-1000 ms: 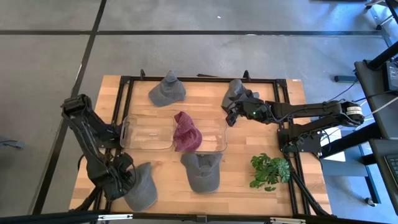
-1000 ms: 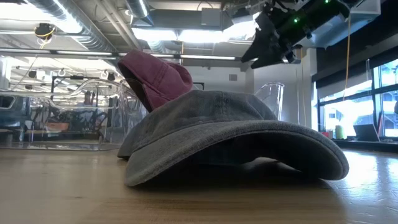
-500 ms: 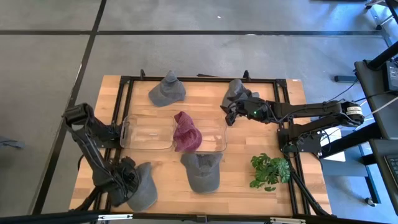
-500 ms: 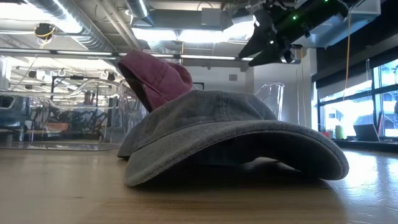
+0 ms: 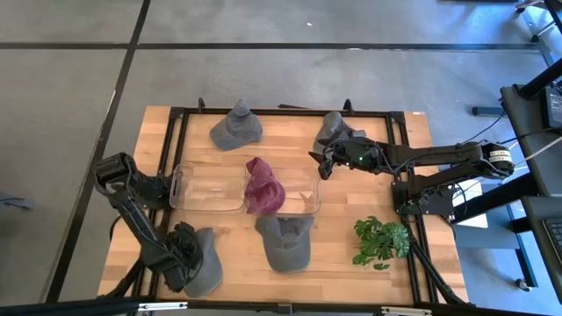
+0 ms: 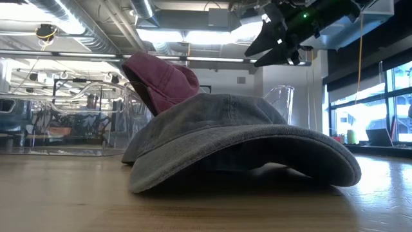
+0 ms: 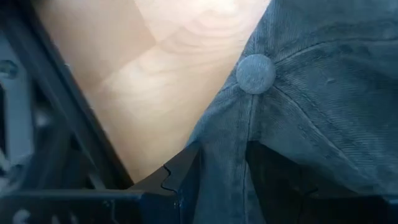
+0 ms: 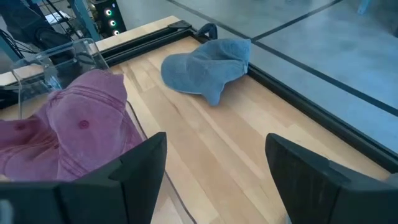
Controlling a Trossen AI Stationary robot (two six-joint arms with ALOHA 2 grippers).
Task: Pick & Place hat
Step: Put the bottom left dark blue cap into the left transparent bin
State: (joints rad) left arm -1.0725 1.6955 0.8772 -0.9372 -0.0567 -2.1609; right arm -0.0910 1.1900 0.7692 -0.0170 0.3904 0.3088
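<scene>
Several caps lie on the wooden table. My left gripper is down on the grey hat at the near-left corner, closing on it; its top button shows in the left wrist view. A maroon hat sits in the clear container. Another grey hat rests brim-down in front of it. My right gripper hovers open above the container's right end, seen high in the low view, touching nothing. My left gripper is closing its two fingers, still apart, over the grey hat's crown, just beside the top button. It comes from above, pointing down. The hat lies on the table; how far back the cloth reaches is hidden.
Two more grey hats lie at the far edge, one left and one behind my right gripper. A green plant stands near the right edge. A black frame borders the table. Bare wood shows between the container and the far hats.
My left gripper has swung toward the near edge and the right, coming down onto the near-left grey hat and covering its left part. My right gripper has crept a little toward the table's left, over the container's right end, still open.
</scene>
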